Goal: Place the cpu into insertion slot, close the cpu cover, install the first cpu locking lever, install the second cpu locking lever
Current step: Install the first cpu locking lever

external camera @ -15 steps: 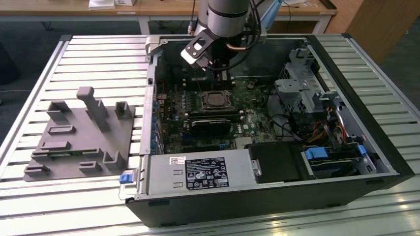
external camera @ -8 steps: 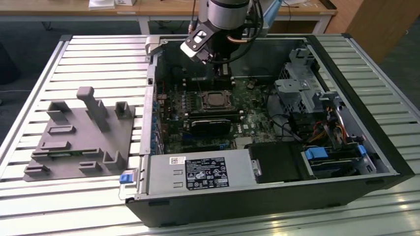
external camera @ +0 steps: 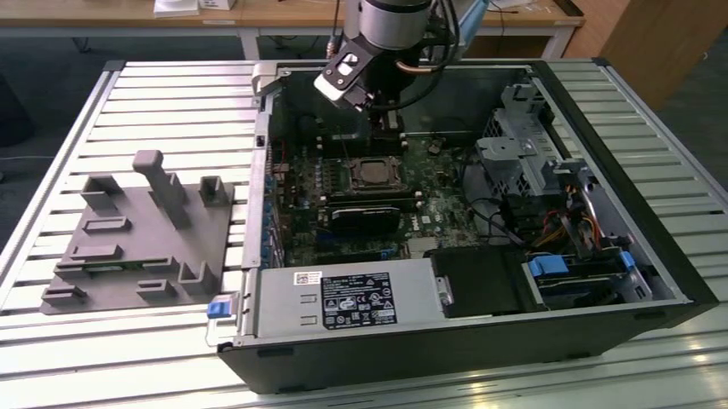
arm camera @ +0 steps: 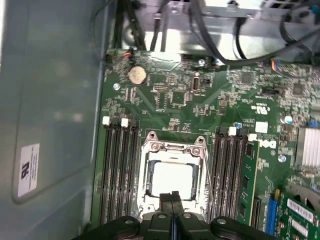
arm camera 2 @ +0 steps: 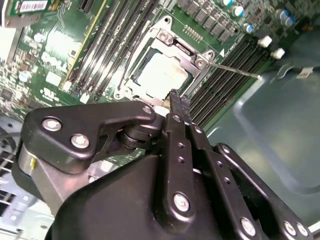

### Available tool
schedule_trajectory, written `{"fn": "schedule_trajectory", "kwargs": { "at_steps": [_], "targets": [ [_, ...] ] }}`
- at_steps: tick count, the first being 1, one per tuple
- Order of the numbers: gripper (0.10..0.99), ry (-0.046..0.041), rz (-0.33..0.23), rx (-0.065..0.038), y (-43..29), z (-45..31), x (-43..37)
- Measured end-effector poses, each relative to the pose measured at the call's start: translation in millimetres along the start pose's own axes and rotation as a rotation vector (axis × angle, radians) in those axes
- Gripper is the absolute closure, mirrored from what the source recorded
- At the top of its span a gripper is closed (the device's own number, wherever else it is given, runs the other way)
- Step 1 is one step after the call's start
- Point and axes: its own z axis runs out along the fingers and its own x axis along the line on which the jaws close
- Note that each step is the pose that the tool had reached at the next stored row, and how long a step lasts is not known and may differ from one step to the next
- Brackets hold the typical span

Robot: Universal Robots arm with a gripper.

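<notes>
The cpu (arm camera: 172, 179) lies flat in the insertion slot (external camera: 370, 174) on the green motherboard, its pale metal top showing in both wrist views. The cpu cover (arm camera: 150, 150) is a silvery frame lying down around the cpu (arm camera 2: 162, 75). One thin locking lever (arm camera 2: 235, 70) angles away from the cover (arm camera 2: 197, 59) over the black memory slots, and its rod (arm camera: 211, 185) runs beside the socket. My gripper (arm camera: 173, 196) hangs just above the socket's edge, its black fingertips (arm camera 2: 176, 102) pressed together with nothing between them. In the exterior view the gripper (external camera: 388, 129) is inside the case, behind the socket.
Long black memory slots (arm camera: 117, 170) flank the socket on both sides. A black memory module (external camera: 366, 213) sits in front of it. The case wall (arm camera: 50, 125), drive cage (external camera: 517, 145) and cables (external camera: 569, 226) enclose the board. A grey fixture (external camera: 136, 239) stands outside on the exterior view's left.
</notes>
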Motion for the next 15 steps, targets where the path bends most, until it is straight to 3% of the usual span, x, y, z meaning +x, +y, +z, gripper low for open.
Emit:
{"fn": "schedule_trajectory", "kwargs": {
  "at_steps": [9, 15],
  "targets": [
    [0.98, -0.001, -0.159, 0.009, 0.0, 0.0, 0.0],
    [0.98, -0.0013, -0.226, 0.013, 0.0, 0.0, 0.0]
  ]
}}
